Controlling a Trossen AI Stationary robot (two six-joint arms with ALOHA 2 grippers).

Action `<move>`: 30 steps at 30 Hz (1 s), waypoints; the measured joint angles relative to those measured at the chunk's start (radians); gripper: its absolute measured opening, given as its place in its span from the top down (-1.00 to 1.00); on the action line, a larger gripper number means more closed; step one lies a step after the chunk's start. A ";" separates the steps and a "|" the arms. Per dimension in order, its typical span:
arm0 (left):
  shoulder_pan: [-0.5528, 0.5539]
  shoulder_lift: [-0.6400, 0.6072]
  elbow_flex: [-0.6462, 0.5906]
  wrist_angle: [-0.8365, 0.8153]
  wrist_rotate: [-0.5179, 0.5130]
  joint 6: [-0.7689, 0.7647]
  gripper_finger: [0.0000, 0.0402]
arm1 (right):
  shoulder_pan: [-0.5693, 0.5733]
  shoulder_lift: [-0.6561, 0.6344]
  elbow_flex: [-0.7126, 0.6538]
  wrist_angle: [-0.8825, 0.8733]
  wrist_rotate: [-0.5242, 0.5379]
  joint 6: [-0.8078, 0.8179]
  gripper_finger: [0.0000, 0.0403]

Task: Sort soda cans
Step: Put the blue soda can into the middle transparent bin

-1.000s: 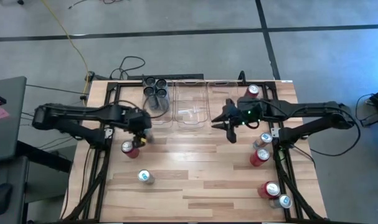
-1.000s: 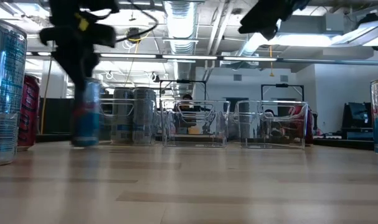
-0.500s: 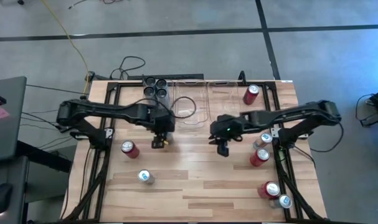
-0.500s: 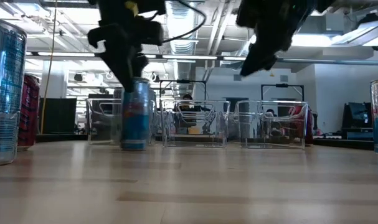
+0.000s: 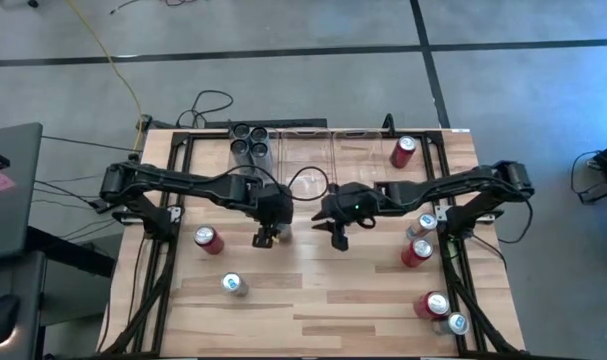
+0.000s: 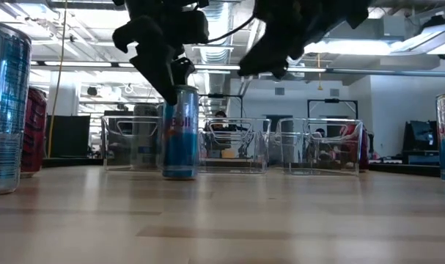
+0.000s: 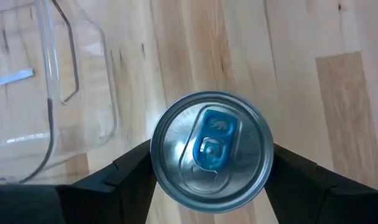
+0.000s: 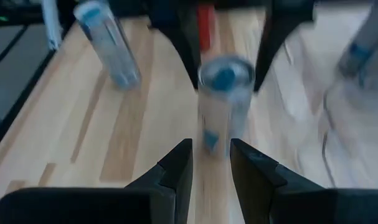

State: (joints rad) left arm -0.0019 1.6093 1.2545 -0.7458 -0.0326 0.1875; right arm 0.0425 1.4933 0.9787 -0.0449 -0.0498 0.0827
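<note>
A silver-blue soda can (image 6: 180, 136) stands upright near the table's middle, and my left gripper (image 5: 266, 232) is shut on it from above. Its silver top (image 7: 212, 151) fills the left wrist view. My right gripper (image 5: 339, 238) hangs open just right of this can and points at it; the can (image 8: 225, 106) shows beyond its fingertips. Loose cans stand on the table: a red one (image 5: 208, 240) and a silver-blue one (image 5: 233, 285) on the left, several more (image 5: 416, 252) on the right. Dark cans (image 5: 248, 142) stand in the left bin, and a red can (image 5: 403, 150) stands by the right bin. My left gripper pinches the can between its two fingers (image 7: 136, 171), one on each side of the upper wall just under the rim (image 7: 263, 158). The fingers come from above, pointing down. The can is upright; whether its base (image 6: 179, 174) is on the table or just above it, I cannot tell.
Three clear plastic bins (image 5: 305, 165) stand in a row at the table's far edge. The arms' black frames run along the left (image 5: 158, 270) and right (image 5: 453, 270) sides. Bare wood (image 5: 323, 295) lies near the table's near edge.
My left gripper has carried the upright silver-blue can from beside the red can on the left toward the table's middle. My right gripper has moved from in front of the bins toward the left and near edge, closing on the can.
</note>
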 joint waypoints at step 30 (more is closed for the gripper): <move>0.000 -0.012 -0.001 -0.038 0.011 -0.056 -0.73 | -0.040 0.145 0.055 0.265 0.000 -0.079 -0.77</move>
State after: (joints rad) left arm -0.0017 1.5971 1.2537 -0.7840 -0.0212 0.1317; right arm 0.0029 1.6386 1.0336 0.2205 -0.0502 0.0033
